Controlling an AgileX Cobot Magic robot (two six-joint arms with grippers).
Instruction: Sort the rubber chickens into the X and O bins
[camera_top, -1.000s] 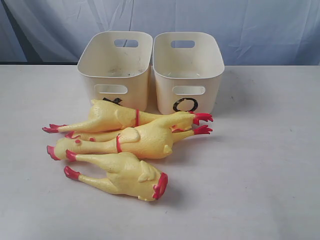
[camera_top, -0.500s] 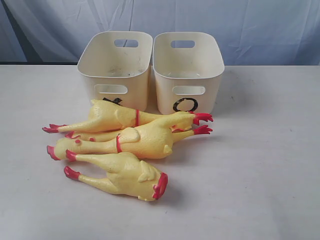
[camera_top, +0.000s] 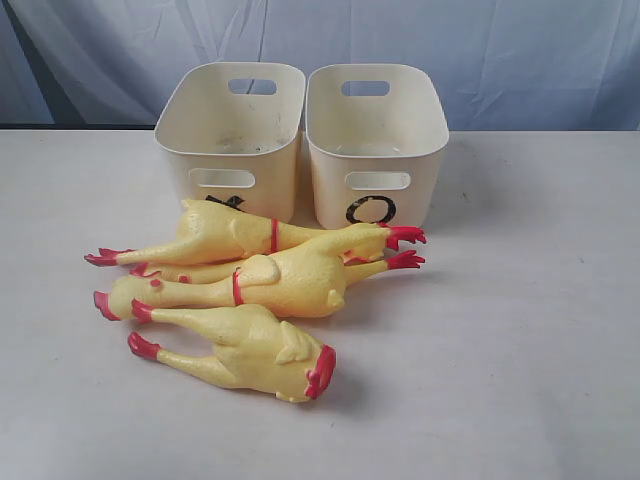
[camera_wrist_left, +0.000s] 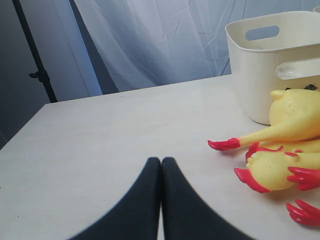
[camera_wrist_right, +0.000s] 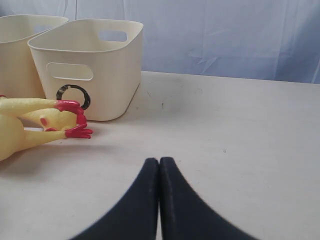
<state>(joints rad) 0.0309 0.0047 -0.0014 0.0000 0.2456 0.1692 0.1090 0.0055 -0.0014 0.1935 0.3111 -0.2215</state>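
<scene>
The left jaws are pressed together, clenched on nothing, their black fingers (camera_wrist_left: 142, 200) hovering low over the table (camera_top: 520, 350). They are well apart from the O bin (camera_top: 420, 185), out past the X bin (camera_top: 178, 165) and the chickens' red feet. The right jaws are clenched too and gripping nothing. Their fingers (camera_wrist_right: 175, 200) are hanging low over bare table on the O bin's far side from the X bin, with its marked wall ahead of them. Neither arm is showing in the exterior view.

The X bin is standing just beside the O bin, both upright. The rubber chickens are lying on the table in a close pile in front of the O bin's marked wall and spreading across the front of the X bin. The back chicken (camera_top: 222, 232) is covering part of the X mark. The middle chicken (camera_top: 295, 280), red-collared, is lying against it, red feet near the O mark. One of the back chicken's legs is wedged between those two, mostly hidden. The front chicken (camera_top: 255, 350) is lying farthest from the O bin, its red comb pointing away from the bins.
</scene>
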